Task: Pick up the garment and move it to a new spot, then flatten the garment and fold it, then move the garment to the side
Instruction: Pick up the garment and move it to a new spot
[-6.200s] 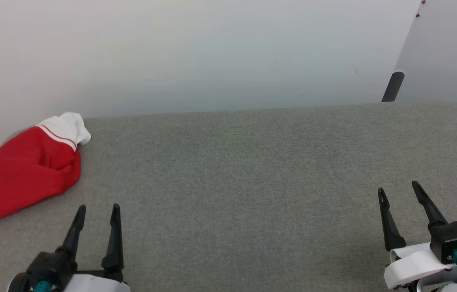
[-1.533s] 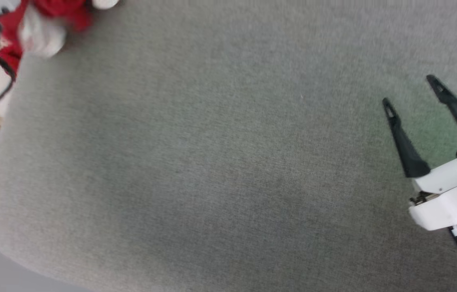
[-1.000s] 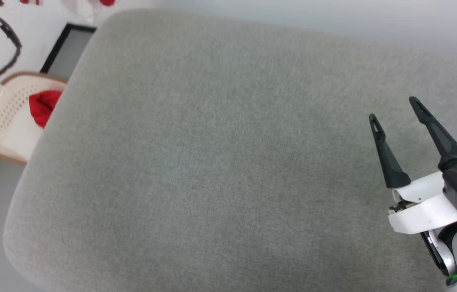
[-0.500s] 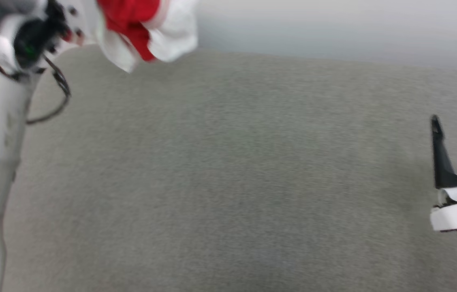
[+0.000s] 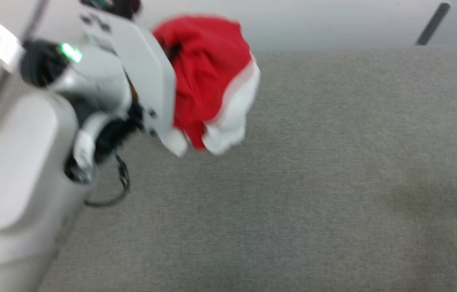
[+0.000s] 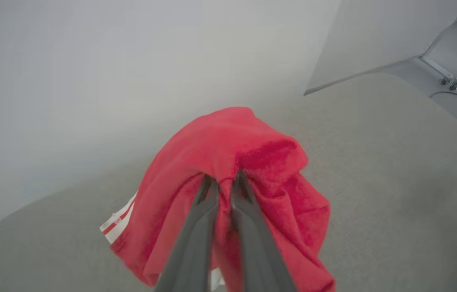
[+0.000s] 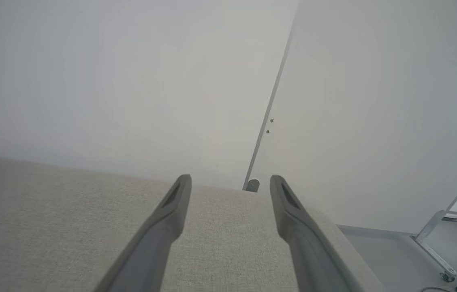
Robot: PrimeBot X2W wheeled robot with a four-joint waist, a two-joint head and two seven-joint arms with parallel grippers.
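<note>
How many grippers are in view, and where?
2. The left gripper is shut on the red garment, held up over the grey table toward its far left. The right gripper is open, empty, over the table's right side.

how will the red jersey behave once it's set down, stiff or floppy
Likely floppy: the red jersey drapes in loose folds over the left gripper, pinched at one spot. It probably lands as a crumpled heap on the grey padded surface, needing flattening. It seems light, hanging from that one pinch.
</note>
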